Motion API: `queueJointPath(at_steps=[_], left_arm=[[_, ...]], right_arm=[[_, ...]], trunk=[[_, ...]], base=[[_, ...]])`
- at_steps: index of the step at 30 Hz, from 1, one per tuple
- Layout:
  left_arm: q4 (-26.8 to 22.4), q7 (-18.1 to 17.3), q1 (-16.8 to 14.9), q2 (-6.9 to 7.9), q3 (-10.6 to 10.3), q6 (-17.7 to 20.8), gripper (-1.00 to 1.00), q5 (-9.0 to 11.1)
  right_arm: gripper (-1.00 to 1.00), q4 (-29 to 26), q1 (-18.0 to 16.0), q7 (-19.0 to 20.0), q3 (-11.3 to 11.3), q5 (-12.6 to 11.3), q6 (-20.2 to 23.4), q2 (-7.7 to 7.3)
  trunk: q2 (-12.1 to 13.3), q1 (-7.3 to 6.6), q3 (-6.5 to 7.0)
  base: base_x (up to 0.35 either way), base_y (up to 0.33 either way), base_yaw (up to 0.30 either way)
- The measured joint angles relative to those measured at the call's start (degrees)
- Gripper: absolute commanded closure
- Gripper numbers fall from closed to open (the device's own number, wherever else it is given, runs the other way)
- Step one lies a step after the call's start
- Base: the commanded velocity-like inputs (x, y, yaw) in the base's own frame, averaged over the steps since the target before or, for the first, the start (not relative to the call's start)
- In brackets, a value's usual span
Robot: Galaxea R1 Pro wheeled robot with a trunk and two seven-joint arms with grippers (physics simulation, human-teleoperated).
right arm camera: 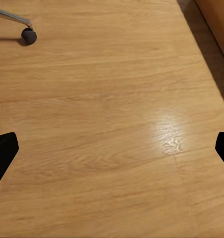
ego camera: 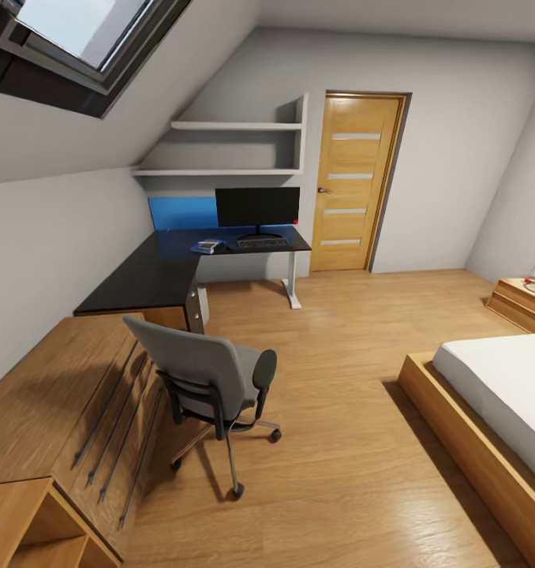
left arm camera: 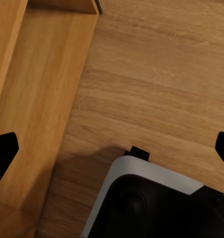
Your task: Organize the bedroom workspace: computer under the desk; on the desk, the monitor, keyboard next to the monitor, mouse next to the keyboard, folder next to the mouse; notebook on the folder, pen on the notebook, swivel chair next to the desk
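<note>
- The desk [ego camera: 153, 272], black and L-shaped, fills the far left corner under the sloped ceiling, one wing running along the left wall and the other along the far wall.
- The swivel chair [ego camera: 208, 375] stands on the wood floor [ego camera: 338, 379] nearer than the desk, its grey back turned this way, just beside the desk's near end and apart from it.
- The monitor [ego camera: 257, 207] sits upright on the desk's far wing, in front of a blue wall panel [ego camera: 181, 213].
- The computer [ego camera: 203, 306], a pale box, shows partly under the desk by the drawer unit.
- The keyboard [ego camera: 261, 243] lies flat just in front of the monitor's stand.
- The folder [ego camera: 207, 247], blue, lies on the desk left of the keyboard, with a small dark item on top, too small to identify.
- Left gripper [left arm camera: 112, 148]: fingers [left arm camera: 4, 148] spread wide, nothing between them, over floor beside the low wooden shelf unit [left arm camera: 37, 99]; every task item is well apart from it.
- Right gripper [right arm camera: 112, 148]: likewise spread and empty above bare floor, a chair caster [right arm camera: 28, 35] far off.
</note>
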Motion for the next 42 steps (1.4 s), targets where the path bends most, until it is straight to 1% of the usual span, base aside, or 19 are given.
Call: queueJointPath(at_steps=[8,18,23,29,42], left_arm=[[0.00,0.00,0.00,0.07,0.02,0.03,-1.00,0.22],[0.00,0.00,0.00,0.00,0.02,0.03,-1.00,-0.04],[0.00,0.00,-0.01,-0.12,0.02,0.03,-1.00,-0.10],[0.00,0.00,0.00,-0.59,0.02,-0.03,-1.00,-0.18],[0.01,0.00,0.00,-0.75,0.02,-0.08,-1.00,-0.21]], right_arm=[[-1.00,0.00,0.00,0.00,-0.02,0.00,0.03,-0.03],[-1.00,0.00,0.00,0.00,-0.01,0.00,0.03,-0.02],[-1.00,0.00,0.00,0.00,0.01,0.00,0.02,0.00],[-1.00,0.00,0.00,0.00,0.01,0.00,0.02,0.00],[-1.00,0.00,0.00,0.00,0.01,0.00,0.03,0.00]], trunk=[[-3.21,1.76,-1.44],[-7.23,3.96,-3.24],[-9.23,5.05,-4.14],[-11.64,6.37,-5.21],[-16.86,9.23,-7.55]], base=[[0.000,0.000,0.000],[0.000,0.000,0.000],[0.000,0.000,0.000],[0.000,0.000,0.000],[0.000,0.000,0.000]])
